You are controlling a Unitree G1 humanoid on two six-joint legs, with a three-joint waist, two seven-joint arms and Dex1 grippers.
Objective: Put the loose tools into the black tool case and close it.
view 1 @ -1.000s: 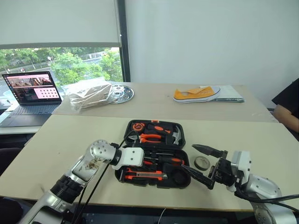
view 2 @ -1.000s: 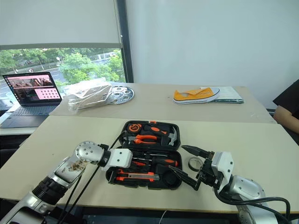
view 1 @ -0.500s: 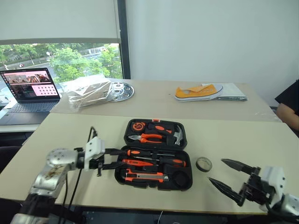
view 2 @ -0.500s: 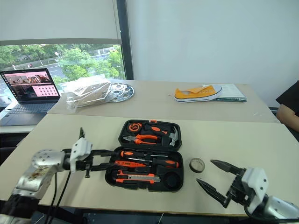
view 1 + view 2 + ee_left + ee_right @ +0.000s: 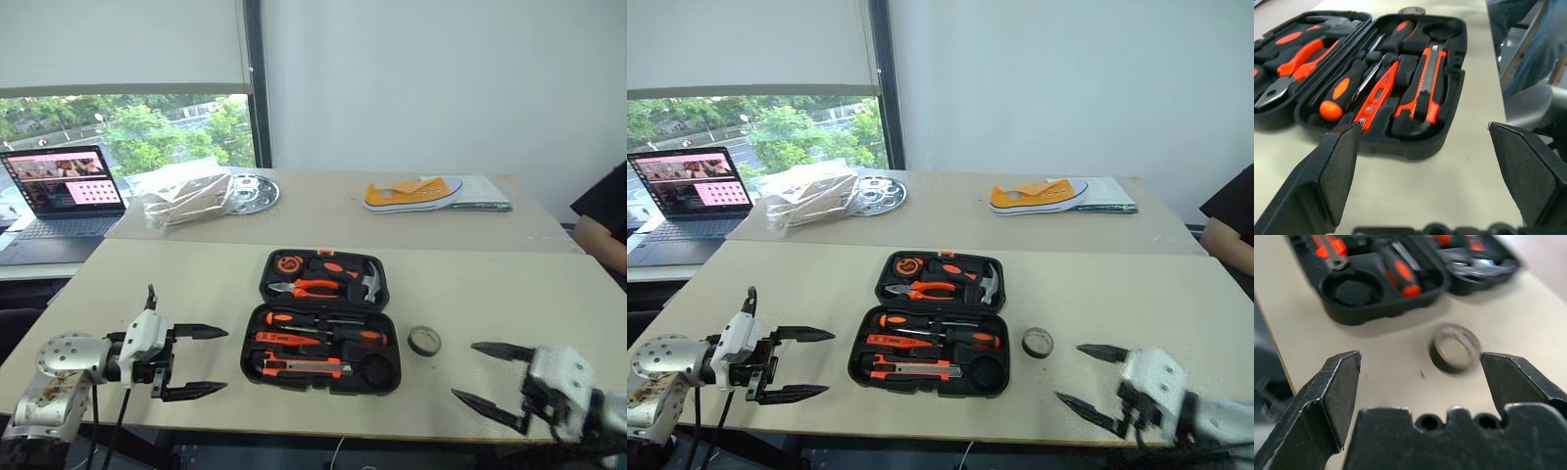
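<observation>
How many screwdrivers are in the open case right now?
3, all in the near half of the case: two black-and-orange screwdrivers and a slim orange tester screwdriver. Others may be hidden.

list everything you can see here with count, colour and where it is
tool case: 1, black, open at the near table's middle
screwdrivers: 2, black and orange handles, in the case's near half
tester screwdriver: 1, orange, in the near half
utility knife: 1, orange and black, front of the near half
pliers: 1, orange handles, in the far half
hammer: 1, steel head, in the far half
tape roll: 1, dark, on the table right of the case
laptop: 1, open, far left
plastic bag: 1, clear, far table
metal disc: 1, silver, beside the bag
shoe: 1, yellow, far table
person: 1, dark top, right edge
left gripper: open, left of the case
right gripper: open, right of the case
</observation>
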